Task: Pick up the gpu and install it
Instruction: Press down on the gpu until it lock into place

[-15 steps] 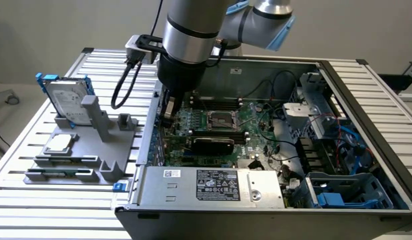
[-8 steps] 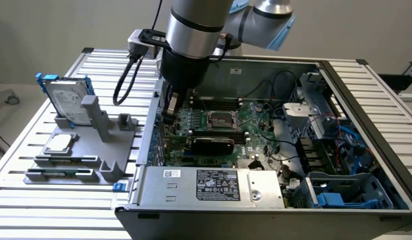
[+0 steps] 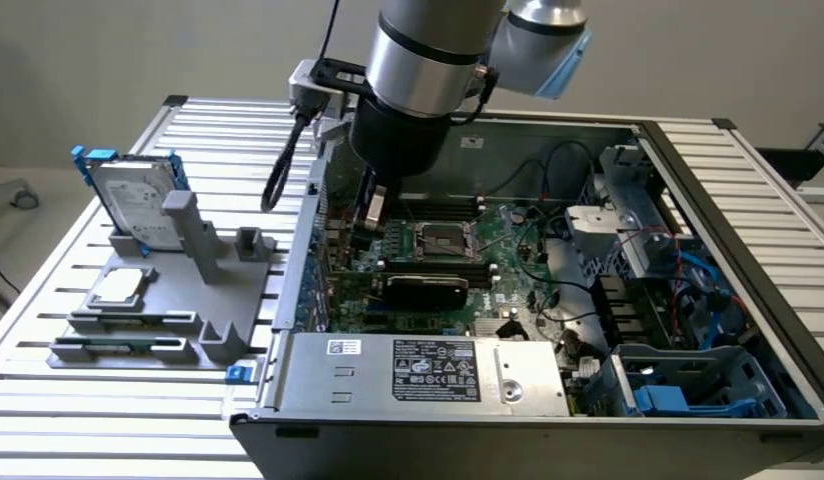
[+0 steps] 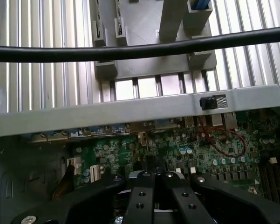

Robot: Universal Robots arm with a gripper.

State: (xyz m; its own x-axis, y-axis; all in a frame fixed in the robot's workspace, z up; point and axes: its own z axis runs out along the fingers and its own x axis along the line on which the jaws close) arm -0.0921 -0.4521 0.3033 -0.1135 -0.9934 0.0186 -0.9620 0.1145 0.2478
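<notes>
Judging by how things lie, the task is taken to be nearly or fully finished: the gpu (image 3: 426, 290) is seen lying black shroud up on the green motherboard (image 3: 512, 262) inside the open computer case (image 3: 732, 215), just on the near side of the CPU socket (image 3: 439, 240), apparently seated in a slot, though whether it is fully pressed home cannot be told. Nothing is held by the gripper (image 3: 373, 228); in the wrist view its fingers (image 4: 140, 193) are seen pressed together with nothing between them. The gripper is poised over the board close to the case wall on the exterior view's left, a little to the far side of the gpu and apart from it. By count, one robot arm, one gripper, one gpu and one case are seen. On the grey fixture (image 3: 212, 335) at the exterior view's left, one silver hard drive with blue rails (image 3: 135, 205) is stood upright and one square CPU chip (image 3: 119, 287) is laid flat. One labelled power supply (image 3: 426, 372) is mounted at the near edge of the case.
</notes>
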